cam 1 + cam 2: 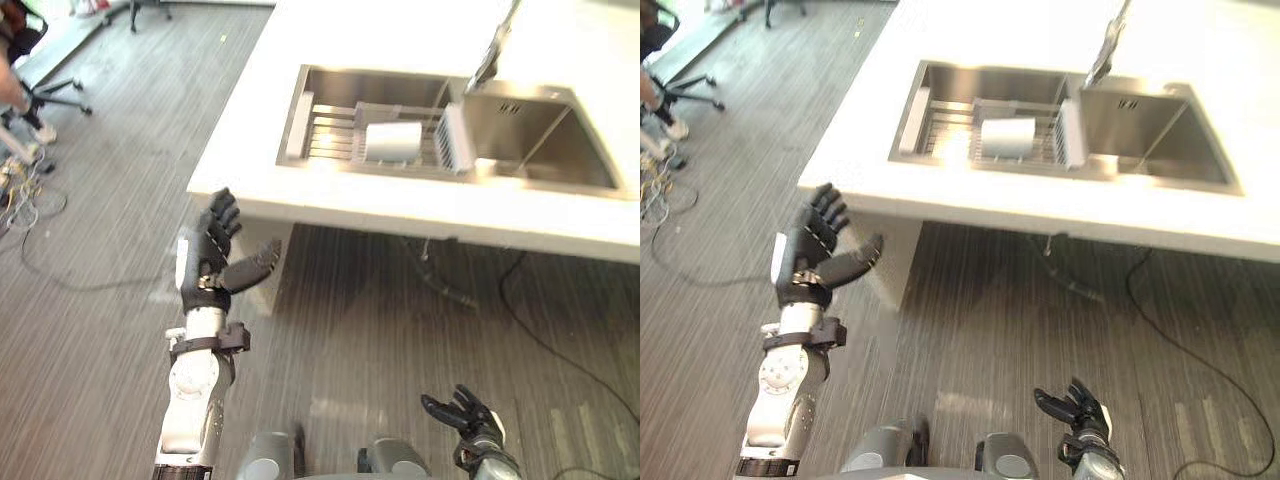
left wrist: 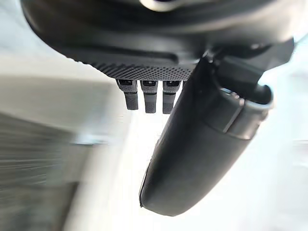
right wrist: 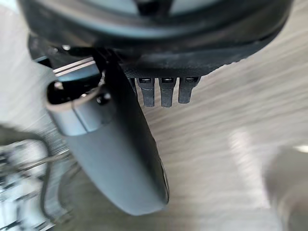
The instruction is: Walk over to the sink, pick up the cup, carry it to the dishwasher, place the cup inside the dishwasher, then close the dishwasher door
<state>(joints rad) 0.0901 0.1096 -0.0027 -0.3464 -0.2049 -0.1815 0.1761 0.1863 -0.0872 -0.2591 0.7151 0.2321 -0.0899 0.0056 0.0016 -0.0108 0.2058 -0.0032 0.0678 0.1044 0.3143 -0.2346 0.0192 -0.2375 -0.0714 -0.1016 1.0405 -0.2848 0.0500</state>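
The cup (image 1: 393, 142) lay on its side on a rack (image 1: 335, 130) in the sink (image 1: 560, 150), near the faucet (image 1: 490, 55). The left hand (image 1: 212, 255), fingers spread and empty, hung before the counter (image 1: 250, 150) edge. The right hand (image 1: 465, 415), loose and empty, was low.

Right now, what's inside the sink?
In the sink, a rack sits in the left basin, with a cup lying on its side on it. The basin floor under them is covered.
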